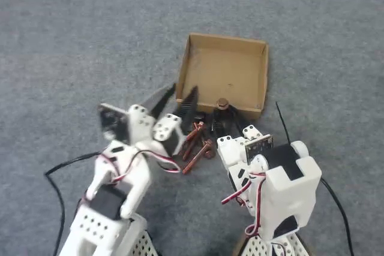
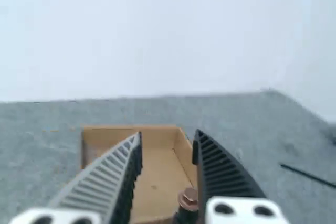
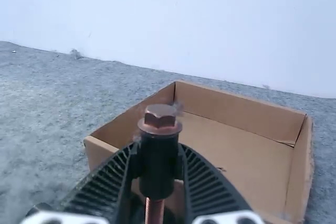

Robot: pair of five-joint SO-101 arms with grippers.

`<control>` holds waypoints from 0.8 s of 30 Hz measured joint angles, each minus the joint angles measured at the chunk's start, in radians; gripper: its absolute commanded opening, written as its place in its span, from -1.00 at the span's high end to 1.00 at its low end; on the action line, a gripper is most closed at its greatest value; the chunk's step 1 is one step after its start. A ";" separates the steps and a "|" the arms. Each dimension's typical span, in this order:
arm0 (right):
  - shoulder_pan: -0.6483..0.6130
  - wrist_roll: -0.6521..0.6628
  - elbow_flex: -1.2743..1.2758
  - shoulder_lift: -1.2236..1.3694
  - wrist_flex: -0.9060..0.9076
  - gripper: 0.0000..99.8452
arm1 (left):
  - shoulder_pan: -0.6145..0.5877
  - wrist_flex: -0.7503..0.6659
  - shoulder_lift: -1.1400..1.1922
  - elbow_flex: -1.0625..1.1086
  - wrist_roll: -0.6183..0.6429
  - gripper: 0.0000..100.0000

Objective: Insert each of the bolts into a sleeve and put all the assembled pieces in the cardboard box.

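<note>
The sleeved bolt stands clamped in the right gripper's fingers at the cardboard box's near wall, mid-frame; we judge a short forward carry and release come next, the left gripper's fingers apart.

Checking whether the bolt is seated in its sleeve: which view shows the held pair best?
The right wrist view: the bolt head sits atop the black sleeve, clamped in the right gripper. In the high view the bolt is small; the left wrist view catches its head and little of the sleeve.

Bolt shank mostly within sleeve
</note>
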 measured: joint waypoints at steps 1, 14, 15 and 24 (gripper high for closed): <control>0.000 0.000 0.000 0.000 0.000 0.99 | -0.028 0.023 -0.035 0.000 0.000 0.70; -0.002 0.000 0.000 0.000 0.000 0.99 | -0.430 0.278 -0.362 0.000 0.000 0.70; -0.002 0.000 0.000 0.000 0.000 0.99 | -0.457 0.295 -0.364 0.000 0.000 0.70; -0.002 0.000 0.000 0.000 0.000 0.99 | -0.698 0.310 -0.364 0.118 0.000 0.70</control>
